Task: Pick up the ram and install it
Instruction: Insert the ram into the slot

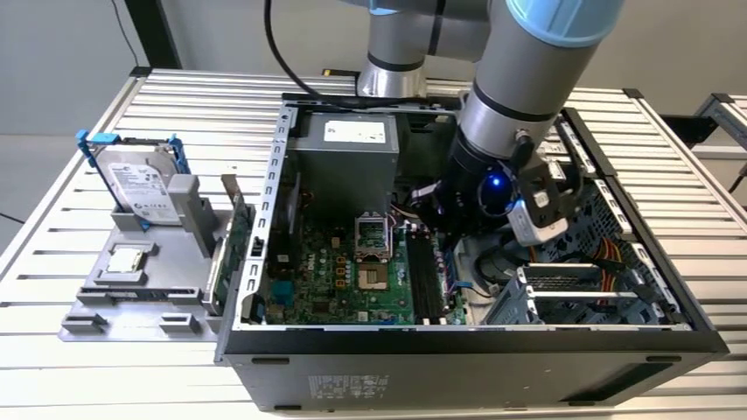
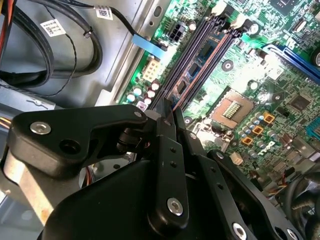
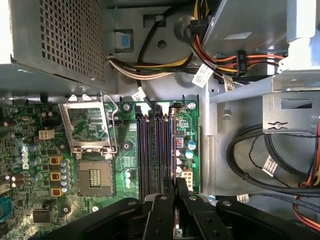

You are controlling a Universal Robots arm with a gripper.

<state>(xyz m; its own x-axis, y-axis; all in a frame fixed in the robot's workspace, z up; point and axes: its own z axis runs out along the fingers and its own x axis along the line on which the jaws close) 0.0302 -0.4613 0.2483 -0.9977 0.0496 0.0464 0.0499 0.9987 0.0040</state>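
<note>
While my arm leans over the open computer case in the exterior view, its bulk hides only part of my gripper and the slots beneath it, so some of the grasp can be made out from there. Both wrist views have their lower parts blocked by my own black linkage.

My gripper has its two fingers drawn close together, pinching the top edge of the ram, also seen in the second wrist view. The ram is held on edge above the memory slots, running lengthwise along the black slots. Only a thin blue-green sliver with dark chips shows; it is not yet in a slot.

Beside the slots sits the processor socket, its metal frame lifted open. A hard drive stands on the grey stand on the bench, well apart from the case.
</note>
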